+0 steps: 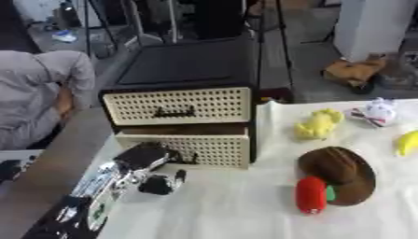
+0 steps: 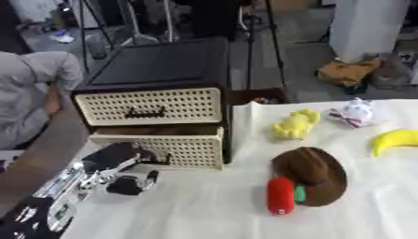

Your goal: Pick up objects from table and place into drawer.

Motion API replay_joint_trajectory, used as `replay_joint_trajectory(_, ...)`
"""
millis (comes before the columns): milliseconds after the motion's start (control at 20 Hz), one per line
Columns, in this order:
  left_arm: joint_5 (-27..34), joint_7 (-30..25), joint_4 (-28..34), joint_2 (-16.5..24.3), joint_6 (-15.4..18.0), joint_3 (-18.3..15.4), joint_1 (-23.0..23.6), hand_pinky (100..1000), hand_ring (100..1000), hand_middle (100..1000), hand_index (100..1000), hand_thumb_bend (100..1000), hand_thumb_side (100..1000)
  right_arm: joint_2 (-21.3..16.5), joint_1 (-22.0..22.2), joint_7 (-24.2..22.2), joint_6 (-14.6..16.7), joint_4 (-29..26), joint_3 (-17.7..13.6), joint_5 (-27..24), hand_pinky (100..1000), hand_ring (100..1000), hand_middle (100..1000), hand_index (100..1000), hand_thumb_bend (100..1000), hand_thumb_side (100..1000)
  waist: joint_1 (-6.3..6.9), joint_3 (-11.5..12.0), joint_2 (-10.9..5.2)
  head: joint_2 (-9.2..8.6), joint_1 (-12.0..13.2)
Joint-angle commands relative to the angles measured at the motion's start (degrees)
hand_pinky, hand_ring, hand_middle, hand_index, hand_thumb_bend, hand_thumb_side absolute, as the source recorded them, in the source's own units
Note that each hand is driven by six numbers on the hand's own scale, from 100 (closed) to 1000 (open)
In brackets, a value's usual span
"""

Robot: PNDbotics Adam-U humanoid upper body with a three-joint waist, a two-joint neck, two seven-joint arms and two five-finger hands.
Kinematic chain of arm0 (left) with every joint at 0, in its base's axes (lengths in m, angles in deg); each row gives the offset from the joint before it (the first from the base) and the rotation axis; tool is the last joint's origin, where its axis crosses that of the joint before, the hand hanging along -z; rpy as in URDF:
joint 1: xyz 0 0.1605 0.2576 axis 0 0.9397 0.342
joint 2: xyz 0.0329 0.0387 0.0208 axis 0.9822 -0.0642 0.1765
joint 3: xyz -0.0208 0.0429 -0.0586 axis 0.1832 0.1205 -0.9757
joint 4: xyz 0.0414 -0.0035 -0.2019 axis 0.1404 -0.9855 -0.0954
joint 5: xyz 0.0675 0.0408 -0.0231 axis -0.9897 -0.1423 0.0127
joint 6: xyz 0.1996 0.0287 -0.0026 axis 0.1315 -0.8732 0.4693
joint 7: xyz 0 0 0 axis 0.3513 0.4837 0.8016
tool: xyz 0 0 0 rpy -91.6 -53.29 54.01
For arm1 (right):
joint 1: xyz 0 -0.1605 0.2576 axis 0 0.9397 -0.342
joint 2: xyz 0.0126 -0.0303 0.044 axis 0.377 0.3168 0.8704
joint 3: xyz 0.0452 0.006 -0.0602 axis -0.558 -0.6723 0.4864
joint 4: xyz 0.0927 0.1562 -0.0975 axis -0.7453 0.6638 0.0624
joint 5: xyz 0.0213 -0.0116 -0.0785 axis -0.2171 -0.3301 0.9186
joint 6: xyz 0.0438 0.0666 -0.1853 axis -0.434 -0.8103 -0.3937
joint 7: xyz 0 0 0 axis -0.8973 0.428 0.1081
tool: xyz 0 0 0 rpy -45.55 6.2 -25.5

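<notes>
A black cabinet [image 1: 192, 65] with two cream perforated drawers stands at the table's left. The upper drawer [image 1: 179, 105] is closed; the lower drawer [image 1: 192, 147] is pulled out a little, with a brown gap showing above its front. My left hand [image 1: 147, 161] comes in from the lower left, with its fingers curled at the lower drawer's dark handle [image 1: 189, 160] and its thumb [image 1: 163, 183] below. To the right, on the white cloth, lie a yellow plush [image 1: 318, 123], a white toy [image 1: 377, 112], a banana [image 2: 396, 139], a brown hat-shaped thing [image 1: 339, 172] and a red and green piece [image 1: 312, 193].
The white cloth [image 1: 220, 210] covers the table. A person in grey sits at the far left beside the cabinet. Stands, cables and a brown bag [image 1: 355, 70] are on the floor behind the table.
</notes>
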Motion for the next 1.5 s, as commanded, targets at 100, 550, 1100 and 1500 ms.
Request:
replay_joint_trajectory(100,0.0,0.1,2.7,0.1,0.0,-0.9,0.0,100,100,100,618,100,617,-1.7,-0.2,0.3,0.0,-0.9,-0.7,0.0,585,736,596,741,100,834,-0.24,0.2,-1.46,0.52,-0.4)
replay_joint_trajectory(550,-0.4,-0.2,6.8,-0.8,-0.1,-1.1,1.9,100,100,100,607,100,618,-1.9,0.3,0.5,-0.2,-0.9,-0.8,0.3,586,736,596,741,100,831,-0.01,0.9,-1.9,0.7,-0.9)
replay_joint_trajectory(1100,-1.6,-1.0,7.8,-2.5,-0.3,-1.1,3.5,100,100,100,603,100,618,-2.1,0.4,1.1,0.0,-0.9,-1.1,0.4,585,735,596,741,100,824,0.01,1.6,-2.03,0.94,-1.1)
replay_joint_trajectory(1500,-2.6,-1.4,8.8,-4.6,-0.1,-0.6,5.1,100,100,100,598,100,622,-2.3,0.7,1.5,0.0,-0.9,-1.3,0.7,585,735,596,741,100,819,0.13,2.1,-2.08,1.13,-1.4)
